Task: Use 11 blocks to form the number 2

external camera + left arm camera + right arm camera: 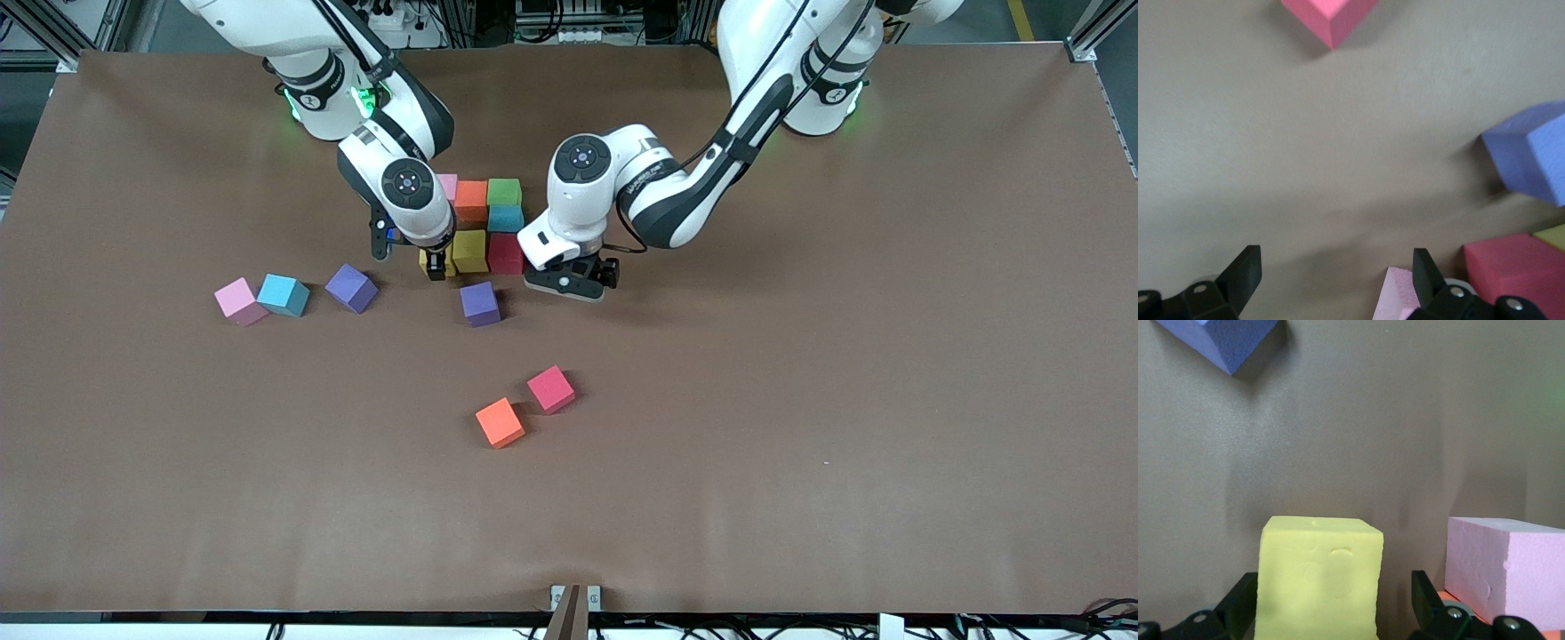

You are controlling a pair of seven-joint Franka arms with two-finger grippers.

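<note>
While the right gripper (1331,613) is open over the yellow matte foam cube (1319,577) in the digit's middle row, keep it square to its yellow neighbour (469,251) and flush. I judge the number 2 (484,222) about half built; it sits mid-table toward the robots' edge. Left gripper (1337,280) is spread and empty beside the crimson foam cube (1515,273); hold it there. Loose purple foam cube (480,303) is just beside the row on the front-edge side, so retract straight up.
</note>
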